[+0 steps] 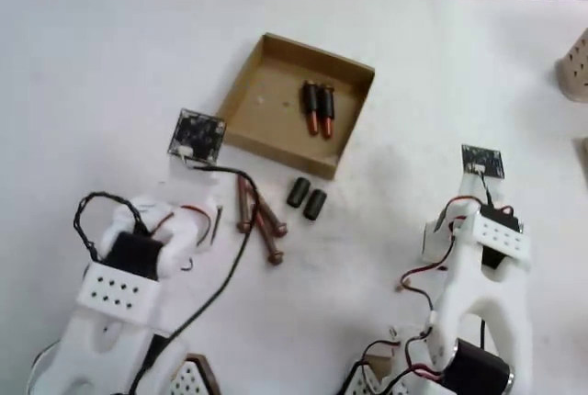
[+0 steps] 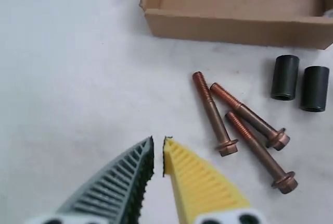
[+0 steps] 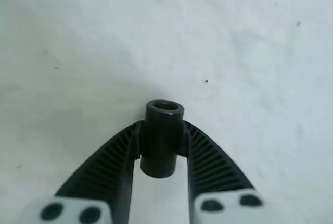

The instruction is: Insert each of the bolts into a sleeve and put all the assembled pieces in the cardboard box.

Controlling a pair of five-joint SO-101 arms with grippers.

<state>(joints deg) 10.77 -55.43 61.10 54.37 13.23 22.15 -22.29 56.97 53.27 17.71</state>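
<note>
Pinching one black sleeve [image 3: 161, 151] in right gripper [image 3: 161, 127] above white table [image 3: 78, 36]. Holding left gripper [image 2: 158, 140] slightly open, empty, near three loose bolts [image 2: 248, 117]. Lying just beside cardboard box [image 2: 234, 26]: two sleeves [image 2: 285, 77]. Inside: two assembled pieces [image 1: 319, 107].

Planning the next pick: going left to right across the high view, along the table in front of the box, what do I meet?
Left arm → three loose bolts → two loose sleeves → right arm, its tool shut on a sleeve.
</note>
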